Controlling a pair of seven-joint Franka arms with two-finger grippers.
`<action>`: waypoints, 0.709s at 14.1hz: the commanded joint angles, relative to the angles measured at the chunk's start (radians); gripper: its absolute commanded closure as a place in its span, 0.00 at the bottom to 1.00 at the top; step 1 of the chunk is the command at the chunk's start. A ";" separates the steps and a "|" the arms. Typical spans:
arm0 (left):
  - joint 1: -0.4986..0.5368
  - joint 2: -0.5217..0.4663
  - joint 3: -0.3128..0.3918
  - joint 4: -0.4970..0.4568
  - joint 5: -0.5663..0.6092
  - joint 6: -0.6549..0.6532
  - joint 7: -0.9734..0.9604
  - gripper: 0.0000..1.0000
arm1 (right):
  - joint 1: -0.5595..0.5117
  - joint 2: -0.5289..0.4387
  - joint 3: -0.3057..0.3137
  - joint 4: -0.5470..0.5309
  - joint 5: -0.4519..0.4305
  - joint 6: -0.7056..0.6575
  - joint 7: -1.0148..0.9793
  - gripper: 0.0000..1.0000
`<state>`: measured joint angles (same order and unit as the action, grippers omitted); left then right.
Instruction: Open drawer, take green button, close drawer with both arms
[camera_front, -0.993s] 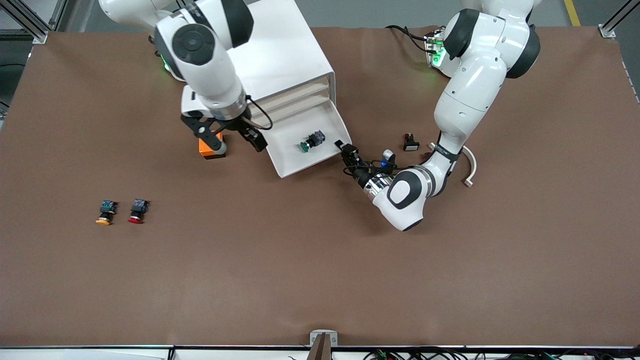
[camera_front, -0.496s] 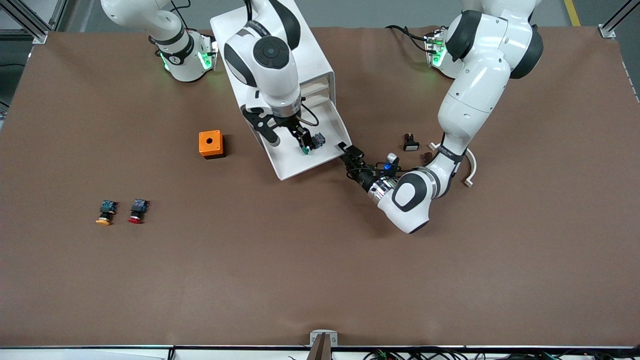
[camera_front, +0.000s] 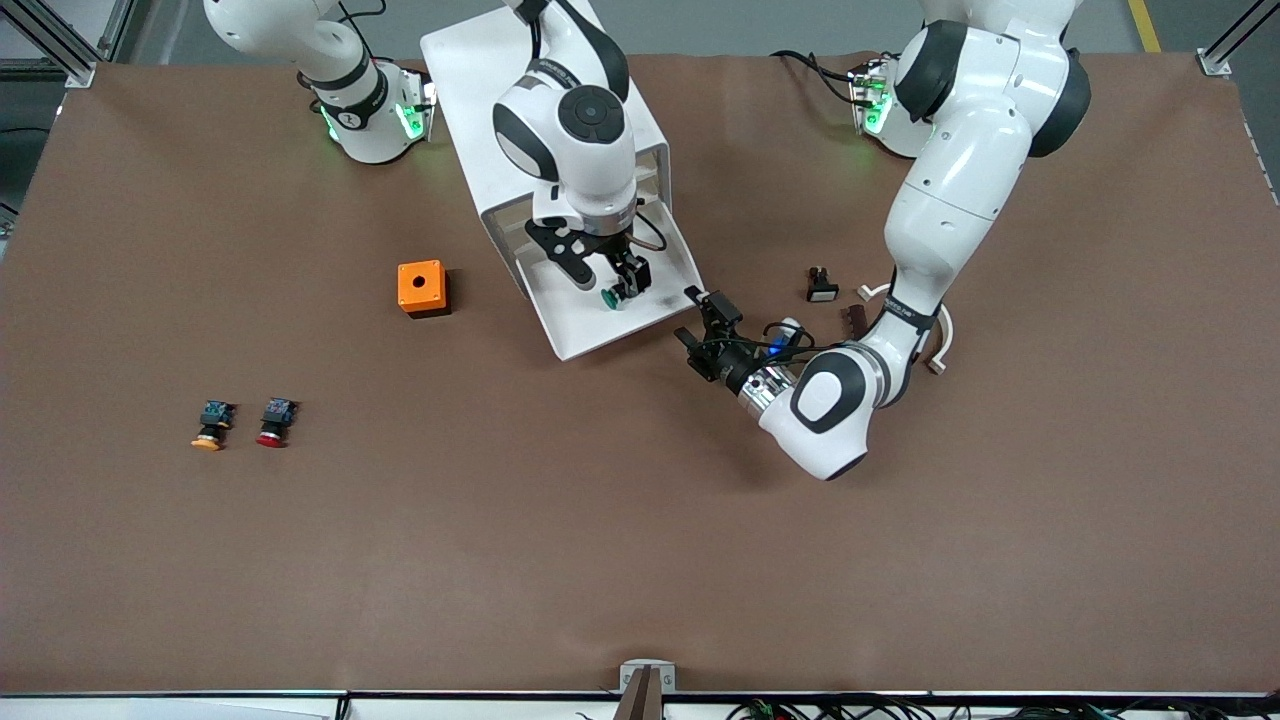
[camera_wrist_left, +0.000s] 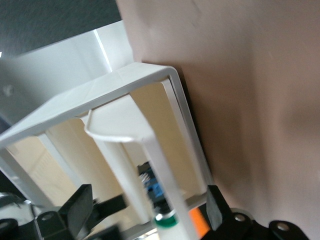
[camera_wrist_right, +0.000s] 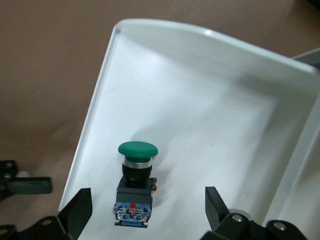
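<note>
The lowest drawer (camera_front: 580, 322) of the white cabinet (camera_front: 470, 80) is pulled out. The green-capped button (camera_front: 612, 297) lies in it on its side. My right gripper (camera_front: 605, 275) hangs open just over the button, one finger on each side of it. In the right wrist view the button (camera_wrist_right: 137, 172) lies between the open fingers (camera_wrist_right: 77, 212) on the white drawer floor (camera_wrist_right: 210, 115). My left gripper (camera_front: 703, 322) is open, low over the table, beside the drawer's front corner at the left arm's end. The left wrist view shows the drawer's side wall (camera_wrist_left: 150, 150) and the button (camera_wrist_left: 165, 218).
An orange box with a hole (camera_front: 421, 288) stands beside the cabinet toward the right arm's end. A yellow-orange-capped button (camera_front: 208, 425) and a red-capped one (camera_front: 272, 423) lie nearer the front camera. A small black and white part (camera_front: 821, 285) and a white curved piece (camera_front: 941, 335) lie by the left arm.
My right arm has swung from over the orange box to over the open drawer and now hangs above the green button. My left gripper has drawn slightly back from the drawer's corner and opened.
</note>
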<state>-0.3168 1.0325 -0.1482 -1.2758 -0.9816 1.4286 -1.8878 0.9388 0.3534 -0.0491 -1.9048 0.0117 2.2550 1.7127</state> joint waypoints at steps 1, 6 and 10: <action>0.016 -0.029 0.002 0.036 0.032 -0.022 0.157 0.00 | 0.029 0.064 -0.011 0.053 -0.024 0.003 0.067 0.00; 0.018 -0.071 0.006 0.111 0.136 -0.017 0.424 0.00 | 0.041 0.098 -0.014 0.076 -0.072 0.023 0.117 0.00; -0.002 -0.159 0.009 0.128 0.263 0.045 0.646 0.00 | 0.046 0.110 -0.015 0.076 -0.073 0.024 0.119 0.00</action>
<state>-0.2972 0.9311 -0.1485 -1.1389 -0.7860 1.4332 -1.3388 0.9718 0.4399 -0.0540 -1.8502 -0.0408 2.2773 1.8045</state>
